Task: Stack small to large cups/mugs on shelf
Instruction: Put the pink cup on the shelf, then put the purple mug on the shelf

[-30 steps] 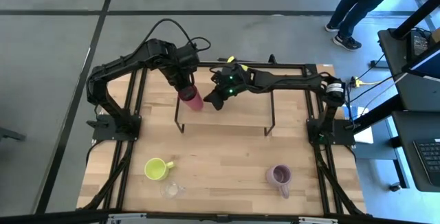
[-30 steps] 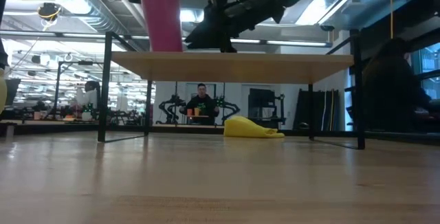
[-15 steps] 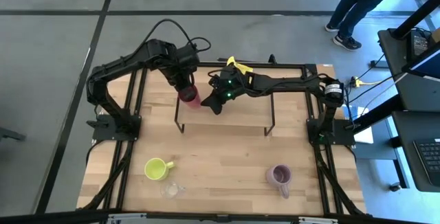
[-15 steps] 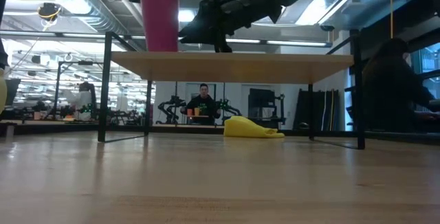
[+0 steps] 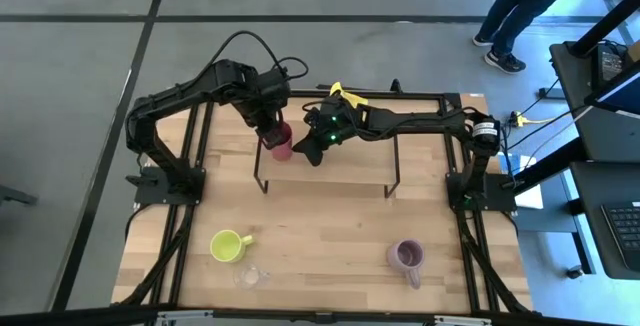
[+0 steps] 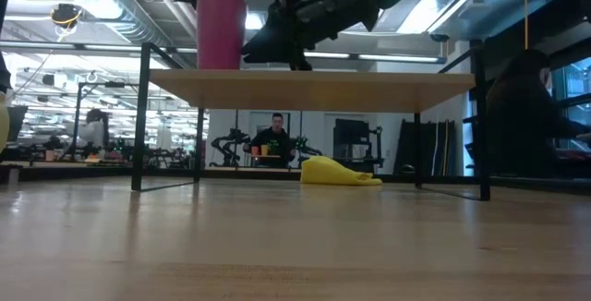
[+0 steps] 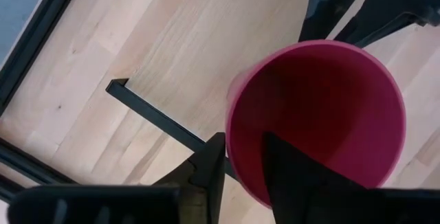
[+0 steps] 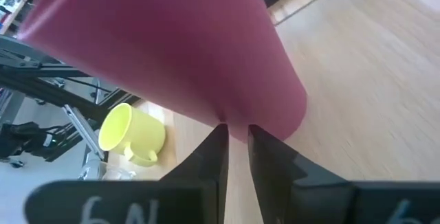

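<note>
The red handleless cup (image 5: 282, 142) stands upright, on its base, at the left end of the shelf (image 5: 350, 171), a light wooden board on thin black end frames; it also shows in the low view (image 6: 221, 31). My left gripper (image 5: 272, 126) is above it, part open around its rim. My right gripper (image 5: 308, 150) is slightly open, level over the shelf just right of the cup, its tips at the cup's wall. The yellow-green mug (image 5: 230, 245), the tiny clear glass (image 5: 250, 276) and the lilac mug (image 5: 407, 257) stand on the table near the front edge. My left gripper is part open around the cup's rim (image 7: 242, 183), with one finger (image 7: 210, 165) outside the wall and one finger (image 7: 292, 172) inside the cup. The fingers come from above, pointing down. The cup stands upright with its base on the shelf board (image 6: 305, 89). My right gripper has its slightly open fingertips (image 8: 221, 129) against the cup's outer wall (image 8: 227, 110), low down near the base. The fingers come level from the table's right side.
A yellow cloth (image 5: 341, 92) lies on the table behind the shelf, seen under the board in the low view (image 6: 338, 172). The shelf's right part holds nothing. A person stands beyond the table's far right corner (image 5: 520, 6); another sits far off (image 6: 275, 139).
My right gripper has barely moved, staying beside the cup. The cup, tilted a second ago, has been set upright on the shelf's left end by my left gripper.
</note>
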Controlling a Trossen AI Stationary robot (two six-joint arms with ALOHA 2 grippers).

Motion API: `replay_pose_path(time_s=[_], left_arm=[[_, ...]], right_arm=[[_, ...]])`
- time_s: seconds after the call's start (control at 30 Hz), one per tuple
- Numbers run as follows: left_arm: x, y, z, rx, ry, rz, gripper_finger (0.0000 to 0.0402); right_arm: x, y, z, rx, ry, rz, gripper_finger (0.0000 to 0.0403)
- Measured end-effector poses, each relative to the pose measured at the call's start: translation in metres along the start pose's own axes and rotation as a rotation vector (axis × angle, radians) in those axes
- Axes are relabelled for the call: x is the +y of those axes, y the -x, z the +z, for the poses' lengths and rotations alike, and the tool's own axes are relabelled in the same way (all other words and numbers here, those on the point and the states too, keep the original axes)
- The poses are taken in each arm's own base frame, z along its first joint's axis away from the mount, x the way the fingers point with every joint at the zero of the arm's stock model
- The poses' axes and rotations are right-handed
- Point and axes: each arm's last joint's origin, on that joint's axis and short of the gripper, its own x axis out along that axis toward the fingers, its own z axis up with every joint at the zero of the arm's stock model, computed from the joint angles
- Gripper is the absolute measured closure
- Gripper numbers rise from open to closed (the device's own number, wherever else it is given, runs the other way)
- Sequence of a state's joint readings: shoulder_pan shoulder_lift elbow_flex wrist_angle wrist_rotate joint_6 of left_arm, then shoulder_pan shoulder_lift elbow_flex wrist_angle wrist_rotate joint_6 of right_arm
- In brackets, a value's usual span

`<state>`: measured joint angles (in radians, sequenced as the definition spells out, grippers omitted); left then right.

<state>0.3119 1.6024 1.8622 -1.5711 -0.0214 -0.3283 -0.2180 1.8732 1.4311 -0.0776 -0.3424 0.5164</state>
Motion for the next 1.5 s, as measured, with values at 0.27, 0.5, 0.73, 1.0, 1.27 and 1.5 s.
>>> replay_pose_path(time_s=[0.27, 0.5, 0.73, 1.0, 1.27, 1.5], left_arm=[[0.004, 0.018, -0.009, -0.063, 0.008, -0.003, 0.0313], [0.006, 0.090, -0.039, -0.328, 0.019, -0.071, 0.0314], [0.011, 0.126, -0.108, -0.512, 0.106, -0.075, 0.0314], [-0.010, 0.064, -0.157, -0.349, 0.146, -0.157, 0.0314], [-0.058, 0.007, -0.193, -0.184, 0.046, -0.261, 0.0314], [-0.093, -0.023, -0.208, -0.205, -0.001, -0.402, 0.0314]], right_arm=[[-0.001, 0.000, -0.001, 0.008, 0.000, -0.013, 0.0344], [-0.002, 0.008, 0.008, -0.001, 0.025, 0.066, 0.0344], [0.022, 0.057, 0.036, -0.153, 0.139, 0.130, 0.0344], [0.054, 0.137, 0.024, -0.043, 0.176, -0.011, 0.0344], [0.110, 0.190, -0.034, 0.151, 0.168, -0.159, 0.0344], [0.131, 0.223, -0.084, 0.301, -0.003, -0.387, 0.0344]])
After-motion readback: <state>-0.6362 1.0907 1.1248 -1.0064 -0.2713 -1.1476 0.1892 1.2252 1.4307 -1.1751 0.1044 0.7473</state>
